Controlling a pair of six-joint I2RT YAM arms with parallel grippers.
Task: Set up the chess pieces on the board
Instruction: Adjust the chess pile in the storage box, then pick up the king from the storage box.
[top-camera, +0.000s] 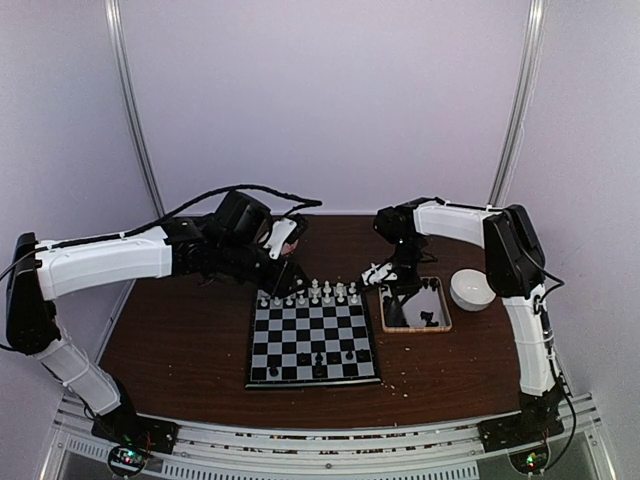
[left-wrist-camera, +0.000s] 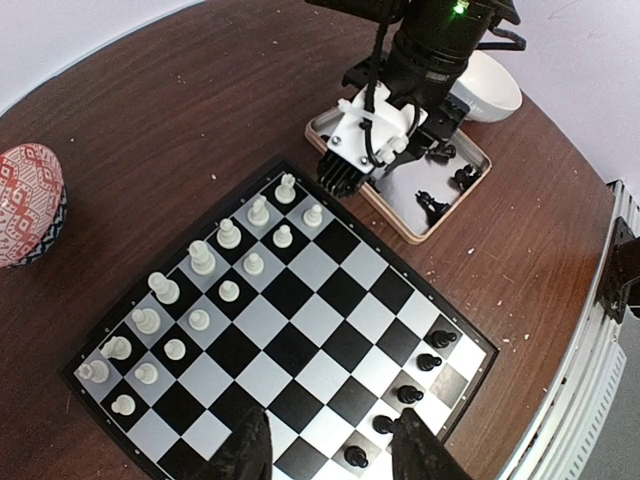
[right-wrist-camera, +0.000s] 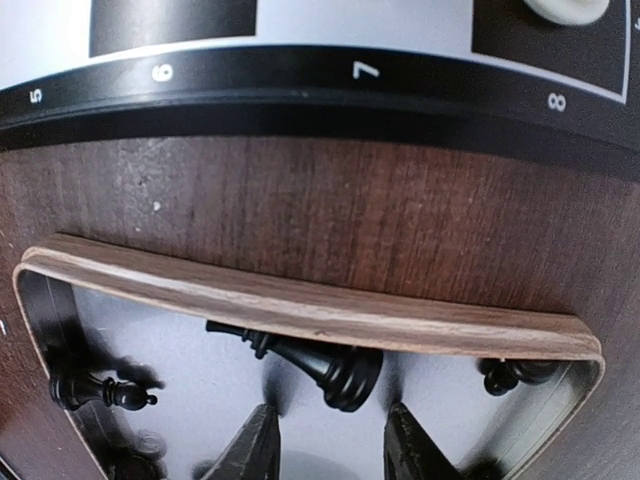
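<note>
The left gripper (left-wrist-camera: 335, 455) hung above the board (top-camera: 312, 340), jaws spread, with nothing between them. A red patterned bowl (left-wrist-camera: 25, 205) stood on the dark wooden table (top-camera: 180, 350) beyond the board's far left corner. The board lay at the middle of the table, nearer its front edge. White pieces (left-wrist-camera: 200, 258) stood in two rows along the board's far edge. A few black pieces (left-wrist-camera: 408, 394) stood in a line near its front edge, towards the right corner. The right gripper (right-wrist-camera: 330, 445) was lowered over a wooden-rimmed tray (right-wrist-camera: 300, 305) just beside the board's right edge, fingers parted and empty. A black piece (right-wrist-camera: 310, 360) lay on its side in the tray just ahead of the fingertips, among other black pieces there. A white bowl (top-camera: 470, 290) stood right of the tray.
</note>
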